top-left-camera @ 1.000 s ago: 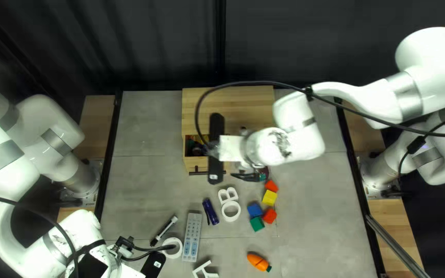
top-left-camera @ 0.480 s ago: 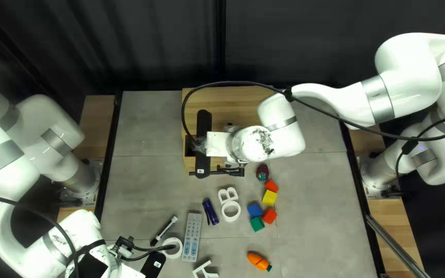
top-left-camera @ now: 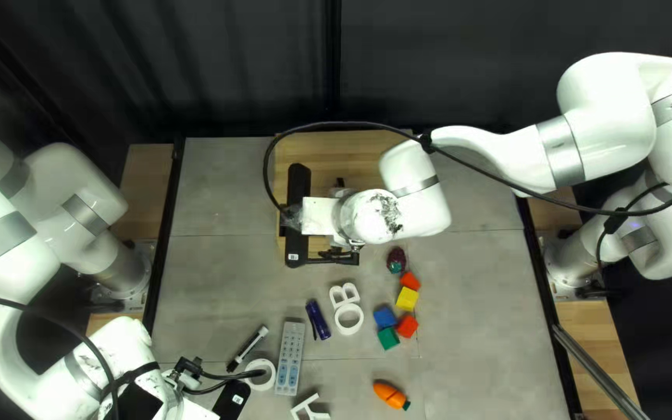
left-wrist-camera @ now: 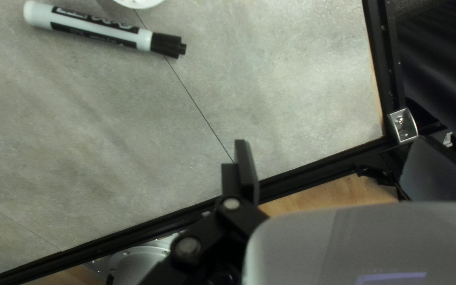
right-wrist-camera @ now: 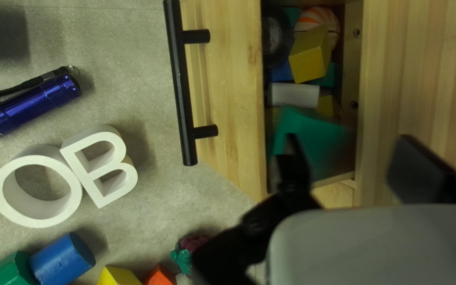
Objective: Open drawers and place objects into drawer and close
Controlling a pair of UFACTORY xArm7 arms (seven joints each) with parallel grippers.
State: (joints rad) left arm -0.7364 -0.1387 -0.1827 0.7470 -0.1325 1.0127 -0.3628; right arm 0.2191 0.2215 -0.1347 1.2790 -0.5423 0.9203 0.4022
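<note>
Right gripper (top-left-camera: pixel 342 250): fingers parted, a moderate gap, nothing held. It sits over the open drawer (right-wrist-camera: pixel 222 100) of the wooden cabinet (right-wrist-camera: pixel 418 79), which stands at the middle of the table's far edge. A teal piece (right-wrist-camera: pixel 307 138) lies in the drawer just ahead of the fingers, its edge blurred. Also inside: yellow block (right-wrist-camera: pixel 311 55), striped ball (right-wrist-camera: pixel 317 22), dark wheel-like disc (right-wrist-camera: pixel 275 37), white cylinder (right-wrist-camera: pixel 294 95).

Left gripper (top-left-camera: pixel 190 369): near the table's near left corner, fingers spread wide, empty. The marker (left-wrist-camera: pixel 101 30) lies ahead of it.

Table, off the drawer's front: letter B (top-left-camera: pixel 344 294) touching ring-shaped O (top-left-camera: pixel 348 319); blue flashlight (top-left-camera: pixel 318 319) beside them; remote (top-left-camera: pixel 289 358) nearer the near edge. Berry toy (top-left-camera: pixel 397 260) near the loose group of red, yellow, blue and green blocks (top-left-camera: pixel 407 299). Toy carrot (top-left-camera: pixel 390 395) (green tip pointing rightward) close to the near edge.
</note>
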